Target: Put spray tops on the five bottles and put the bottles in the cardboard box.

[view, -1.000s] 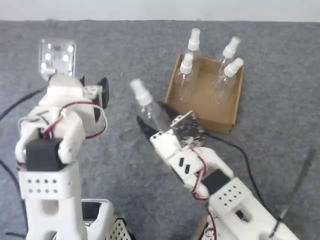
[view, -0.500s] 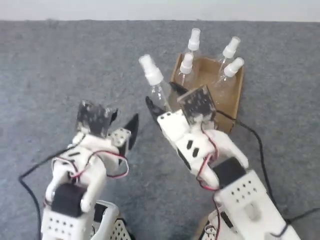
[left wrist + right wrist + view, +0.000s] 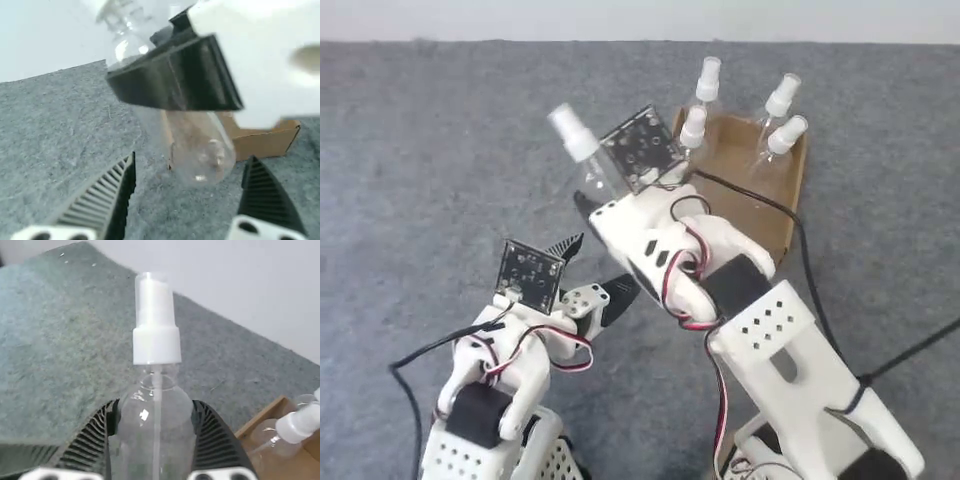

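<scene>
A robotics lab bench; grey felt mat [image 3: 430,140], plain pale wall [image 3: 620,18]; white printed arm [image 3: 775,335], wiring bare.

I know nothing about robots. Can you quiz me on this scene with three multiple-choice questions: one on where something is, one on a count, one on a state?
1. Where is the bottle that is outside the cardboard box?
A. On a shelf
B. Between the fingers of the right gripper
C. In a person's hand

2. How many bottles stand in the cardboard box?
A. Two
B. Four
C. Five

3. What state is the left gripper in?
A. Open, holding nothing
B. Shut on a loose cap
C. Shut on a cable

Answers:
1. B, since the right wrist view shows the ribbed fingers on both sides of the bottle.
2. B, since the high view shows four white spray tops over the box.
3. A, since the left wrist view shows its fingers wide apart with nothing gripped.
</scene>
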{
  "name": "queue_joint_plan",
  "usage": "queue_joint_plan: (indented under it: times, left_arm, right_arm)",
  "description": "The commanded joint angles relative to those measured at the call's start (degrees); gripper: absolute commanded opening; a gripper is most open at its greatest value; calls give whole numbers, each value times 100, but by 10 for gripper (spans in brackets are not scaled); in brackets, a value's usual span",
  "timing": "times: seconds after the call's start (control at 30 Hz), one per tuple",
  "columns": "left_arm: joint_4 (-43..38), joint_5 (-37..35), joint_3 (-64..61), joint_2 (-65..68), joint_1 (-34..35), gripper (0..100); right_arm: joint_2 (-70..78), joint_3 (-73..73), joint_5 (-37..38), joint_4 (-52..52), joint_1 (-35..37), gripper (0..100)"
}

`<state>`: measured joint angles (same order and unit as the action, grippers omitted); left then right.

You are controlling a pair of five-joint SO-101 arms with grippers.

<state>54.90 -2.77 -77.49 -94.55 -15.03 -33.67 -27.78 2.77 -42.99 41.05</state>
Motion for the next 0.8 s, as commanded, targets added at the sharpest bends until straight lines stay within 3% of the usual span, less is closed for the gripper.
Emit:
queue_joint_plan:
  times: [0.0, 0.53, 0.77]
  left_arm:
    - [-185, 9, 31, -79, -26, 320]
    - [-176, 18, 22, -79, -26, 320]
    - [-167, 18, 4, -79, -26, 319]
  right_arm:
    - [-321, 642, 53, -743, 84, 6]
    - [-1385, 642, 62, -1815, -40, 6]
    - [-1341, 659, 62, -1516, -1534, 6]
